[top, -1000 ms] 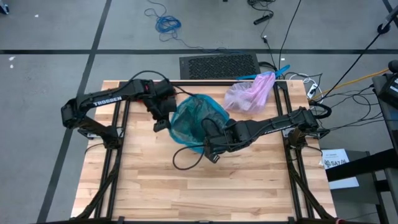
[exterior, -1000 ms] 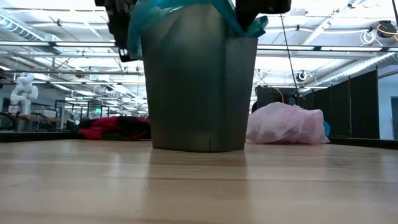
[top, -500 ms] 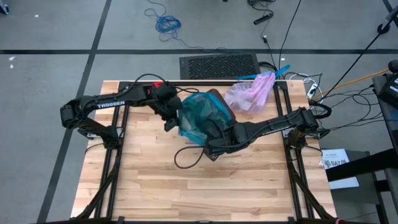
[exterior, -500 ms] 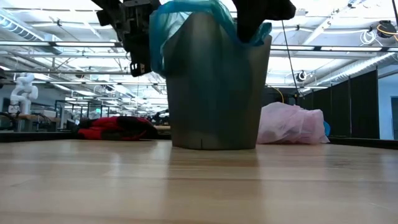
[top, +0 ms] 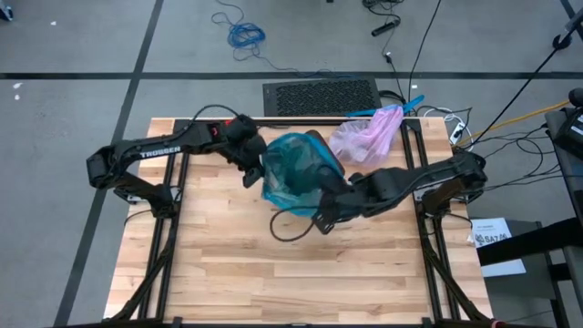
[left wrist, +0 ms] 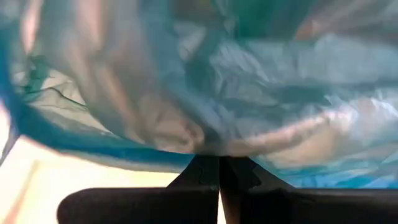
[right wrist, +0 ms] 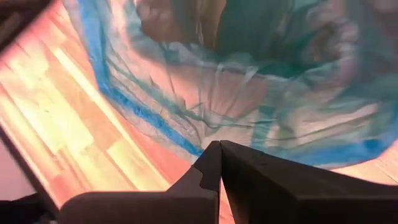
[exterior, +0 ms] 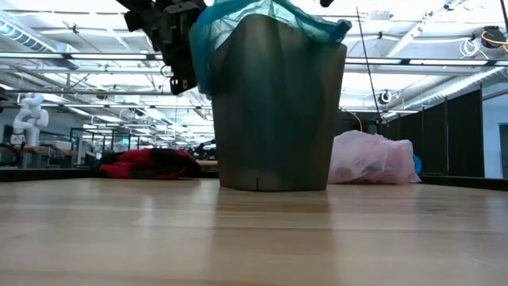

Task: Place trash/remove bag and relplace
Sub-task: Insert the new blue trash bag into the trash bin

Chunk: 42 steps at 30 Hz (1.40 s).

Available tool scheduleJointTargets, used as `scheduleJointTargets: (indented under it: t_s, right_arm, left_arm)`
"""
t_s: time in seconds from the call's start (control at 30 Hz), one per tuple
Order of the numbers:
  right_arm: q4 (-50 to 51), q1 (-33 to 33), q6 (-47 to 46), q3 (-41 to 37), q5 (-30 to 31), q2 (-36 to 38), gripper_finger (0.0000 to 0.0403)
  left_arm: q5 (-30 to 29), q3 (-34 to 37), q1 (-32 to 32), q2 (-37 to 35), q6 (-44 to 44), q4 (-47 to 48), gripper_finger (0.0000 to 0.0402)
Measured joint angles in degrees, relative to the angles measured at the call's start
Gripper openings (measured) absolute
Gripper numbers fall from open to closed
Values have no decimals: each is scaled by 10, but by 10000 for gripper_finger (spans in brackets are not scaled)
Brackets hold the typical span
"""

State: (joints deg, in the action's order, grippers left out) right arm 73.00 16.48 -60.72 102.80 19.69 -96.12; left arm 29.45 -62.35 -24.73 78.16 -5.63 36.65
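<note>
A dark grey bin (exterior: pixel 274 111) stands upright on the wooden table, with a teal-green plastic bag (top: pixel 296 173) draped over its rim. My left gripper (top: pixel 250 167) is at the bin's left rim, shut on the teal bag. It also shows in the low view (exterior: pixel 178 56). My right gripper (top: pixel 323 217) is at the bin's near right side, shut on the teal bag and out of the low view. The pale lilac-pink bag (top: pixel 366 137) lies bunched on the table at the far right, touched by neither gripper. No paper trash shows. My left gripper pinches the teal bag's film just inside its rolled edge (left wrist: pixel 186 146) between its two shut fingers, at the bin's left rim. The film spreads away from the fingertips over the bin's mouth. My right gripper pinches the teal bag close to its edge (right wrist: pixel 202 134) between its two shut fingers, coming from the near right side above the bin. Folds in the film run together toward the fingertips.
A heap of red-and-black cloth (exterior: pixel 143 163) lies beyond the table at the far left, behind the bin. A black cable loop (top: pixel 291 228) hangs below the right arm over the table's middle. The near half of the table (top: pixel 273 282) is bare wood.
The bin with the teal bag has slid a little toward the table's right edge, and my left gripper has gone with it. My right gripper has then risen a little, still shut on the teal bag, out of the low view.
</note>
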Motion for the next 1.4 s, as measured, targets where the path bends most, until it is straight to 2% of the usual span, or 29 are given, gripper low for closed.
scheduleJointTargets:
  t_s: [0.2,0.37,0.53,0.7,0.87,1.0,1.13,1.27,1.4]
  right_arm:
    - [-38,-38,41,0,16,51,0]
    - [-80,-142,122,0,20,78,0]
    - [-91,-279,194,-1,-96,78,19]
    - [-149,-367,263,-1,-224,74,82]
    - [-149,-399,299,-1,-242,73,152]
    - [-147,-402,323,-1,-270,58,174]
    - [-127,-396,339,-1,-287,27,171]
    - [-102,-397,334,-1,-256,1,156]
    - [-108,-397,332,-1,-243,-5,110]
  left_arm:
    - [-2,-11,-33,-16,5,-3,0]
    - [-1,-11,-50,-23,5,-1,0]
    - [0,-11,-54,-45,0,-1,0]
    - [1,-11,-54,-83,-27,-1,0]
    - [6,-11,-53,-127,-64,-10,0]
    - [44,-12,-33,-140,-109,-84,0]
    - [61,-13,0,-125,-136,-156,0]
    - [64,-12,31,-98,-137,-136,0]
    - [66,-12,56,-89,-137,-127,0]
